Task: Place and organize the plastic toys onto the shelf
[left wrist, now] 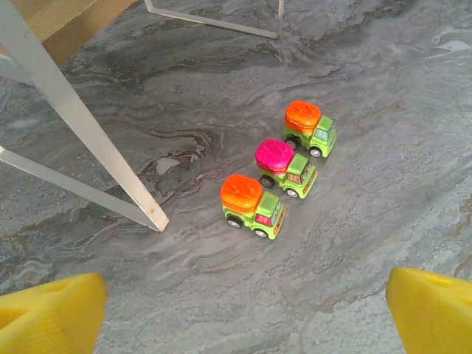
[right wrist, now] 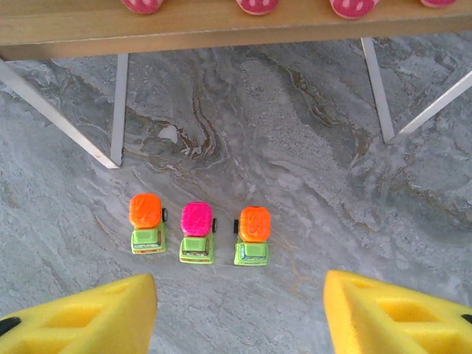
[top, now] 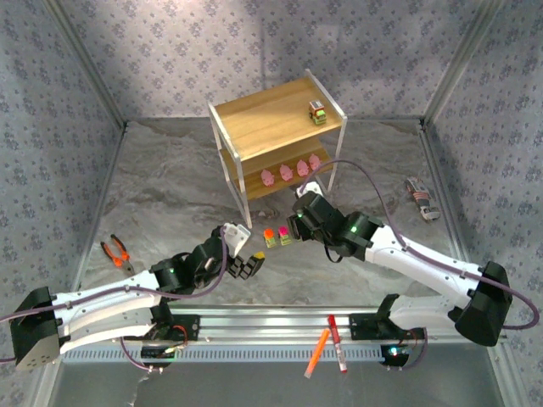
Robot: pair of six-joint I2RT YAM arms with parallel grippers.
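The left arm [top: 102, 301] and right arm [top: 424, 259] both stretch forward and inward. The left gripper [left wrist: 243, 313] and right gripper [right wrist: 240, 306] tilt downward, the left jaws spread wide apart, the right jaws partly open, holding nothing.

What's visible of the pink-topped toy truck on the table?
The small plastic truck with a yellow-green cab and glossy pink rounded top stands upright on dark wheels, an orange stripe along its side. It is the middle of a row of three, between two orange-topped yellow-green trucks, with small gaps either side. It sits on the grey marbled table in front of the wooden shelf with white metal legs, touched only by the table.
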